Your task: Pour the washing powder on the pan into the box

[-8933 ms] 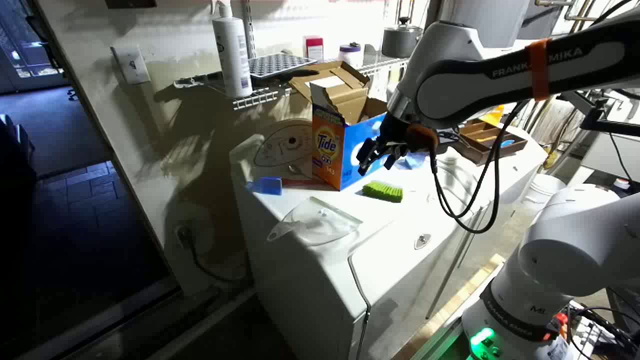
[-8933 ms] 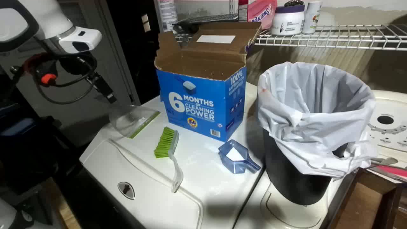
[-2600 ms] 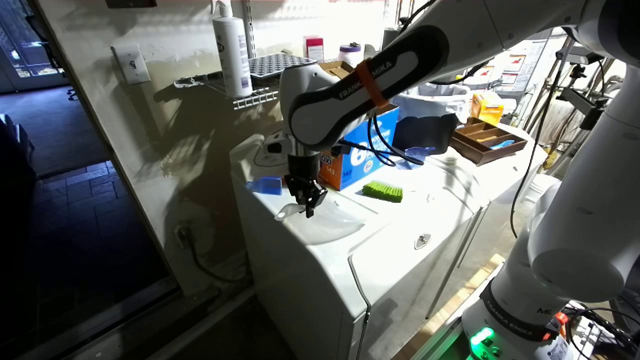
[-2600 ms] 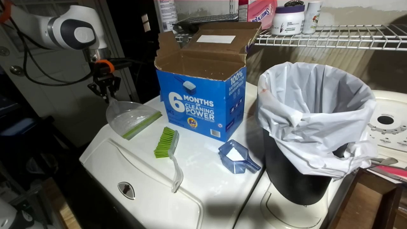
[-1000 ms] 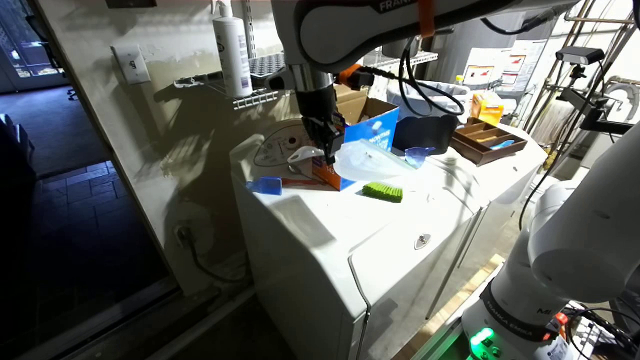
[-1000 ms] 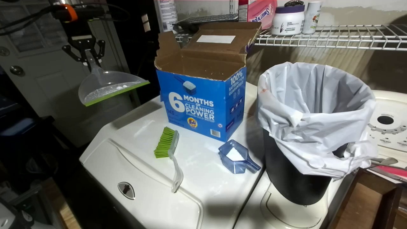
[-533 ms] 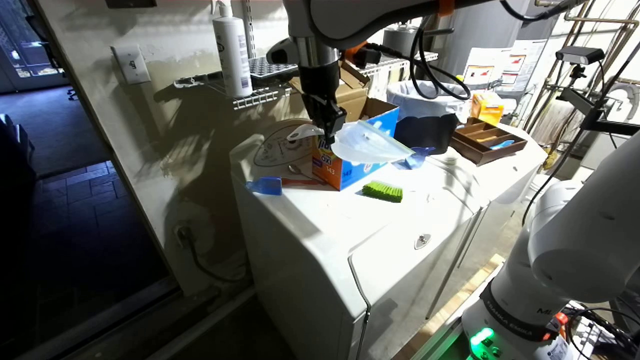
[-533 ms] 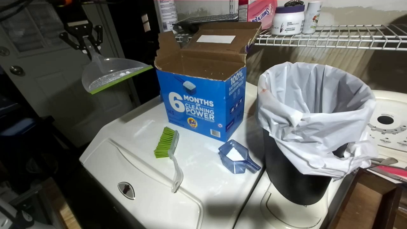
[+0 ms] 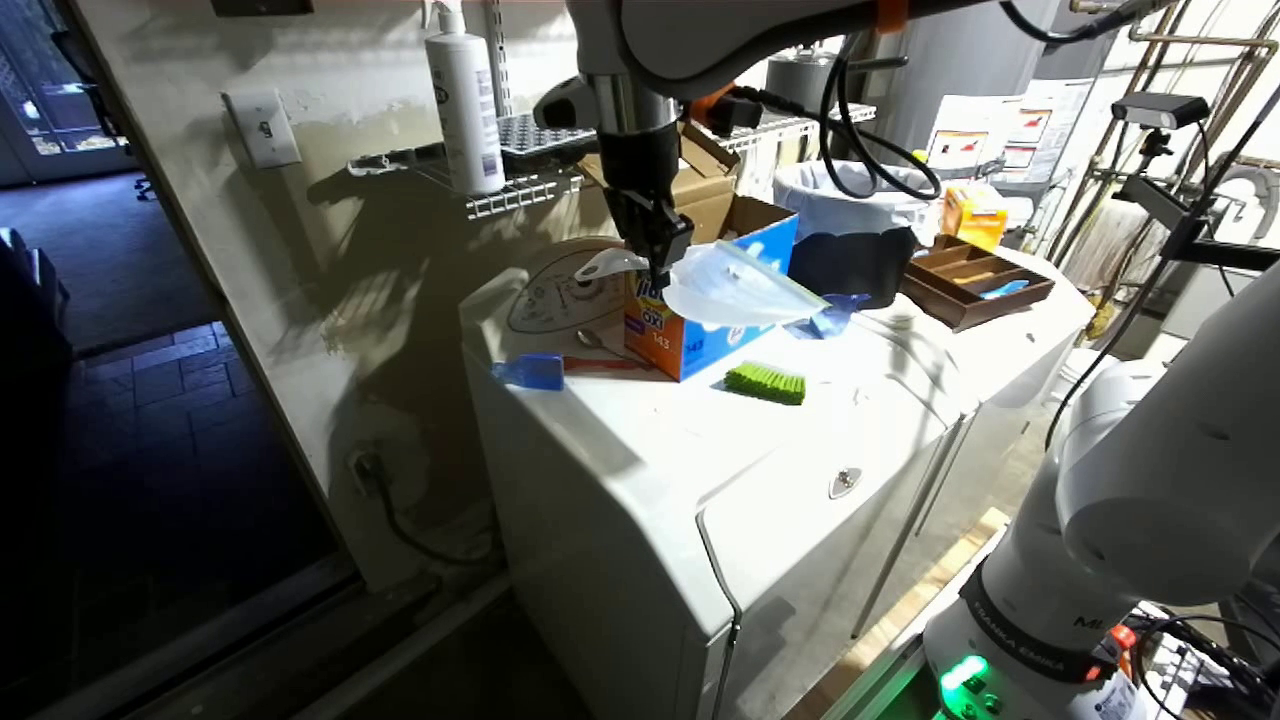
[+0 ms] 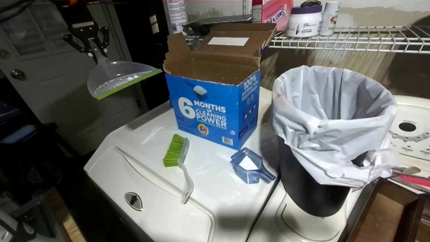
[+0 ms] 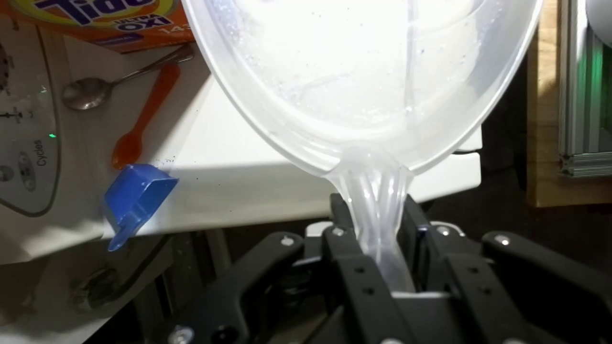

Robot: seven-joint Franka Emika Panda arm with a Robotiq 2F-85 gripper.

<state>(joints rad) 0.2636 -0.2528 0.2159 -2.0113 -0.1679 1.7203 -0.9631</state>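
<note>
On the laundry machine [image 10: 215, 181] stands the open box [image 10: 210, 104], unmoved. The change is the pan [image 10: 122, 68]: I have lifted it clear, and it hangs nearly still beside the box, not over the open top. My tool [image 11: 375, 210] is clamped on the pan's handle [image 11: 370, 184]. The powder [image 10: 117, 82] lies inside, so I judge that carrying across and tipping both remain.

Wrist view close over pan [image 11: 358, 76], facing down, both exterior views farther back, angled downward, sharing box [image 10: 208, 111]
</note>
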